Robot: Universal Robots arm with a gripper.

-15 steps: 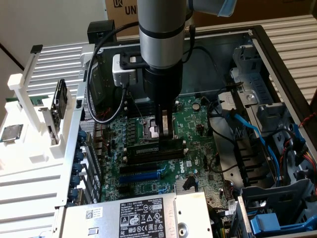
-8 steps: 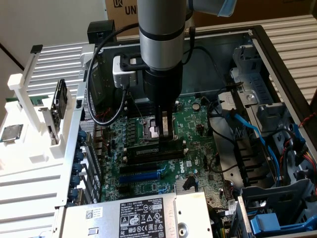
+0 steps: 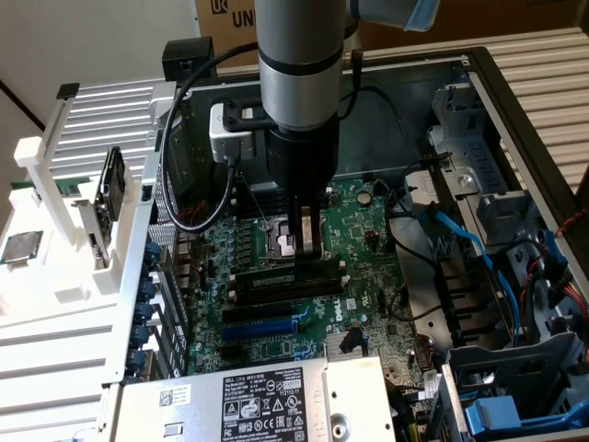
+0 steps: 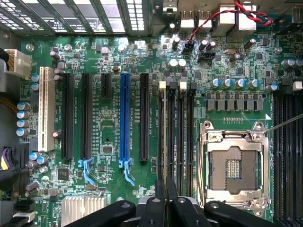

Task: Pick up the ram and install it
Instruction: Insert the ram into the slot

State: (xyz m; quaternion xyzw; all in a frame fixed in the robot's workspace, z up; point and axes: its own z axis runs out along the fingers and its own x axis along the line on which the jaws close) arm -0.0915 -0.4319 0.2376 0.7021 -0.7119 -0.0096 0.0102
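**Pincer at the memory slots.** The arm (image 3: 296,83) reaches straight down into the open computer case (image 3: 515,110), above the motherboard (image 3: 359,304). The pincer (image 3: 309,250) has its fingers drawn close together, clenched on the ram (image 3: 276,279). The ram stands on edge along the memory slots (image 4: 182,137), between the processor socket (image 4: 233,165) and the blue expansion slot (image 4: 124,118). Whether the ram is fully seated cannot be told. A power supply (image 3: 258,405) lies at the near edge.
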